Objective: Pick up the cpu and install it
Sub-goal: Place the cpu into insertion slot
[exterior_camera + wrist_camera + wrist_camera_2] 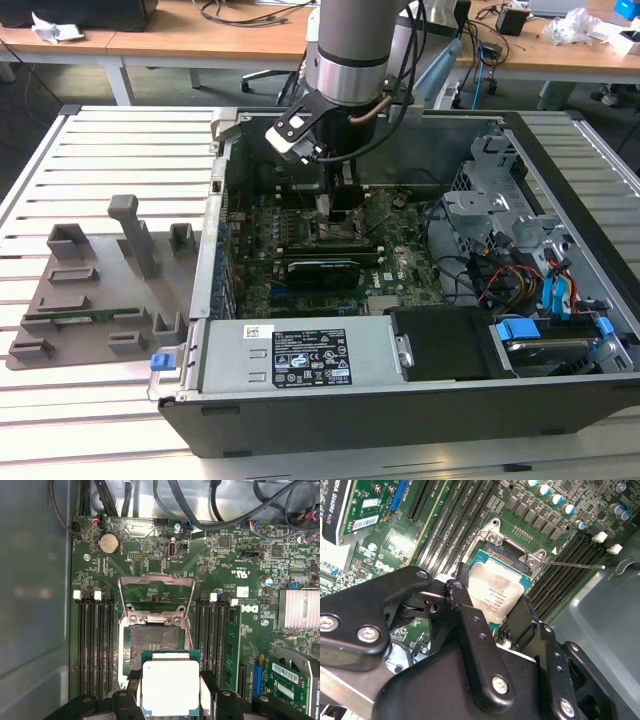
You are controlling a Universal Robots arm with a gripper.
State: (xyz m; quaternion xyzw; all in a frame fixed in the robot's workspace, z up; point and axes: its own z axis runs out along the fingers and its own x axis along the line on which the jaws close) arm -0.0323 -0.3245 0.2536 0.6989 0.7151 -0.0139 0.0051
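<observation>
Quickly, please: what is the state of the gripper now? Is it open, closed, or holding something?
The gripper: closed on the small flat square cpu with a silver-grey metal top, held above the green motherboard.

An open computer case lies on the slatted bench — green motherboard inside, power supply along one wall; a grey fixture sits at the exterior view's left.

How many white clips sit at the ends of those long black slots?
4 white clips in the first wrist view: two on the slot bank beside the grey case wall, two on the bank across the socket. The gripper may hide more.
</observation>
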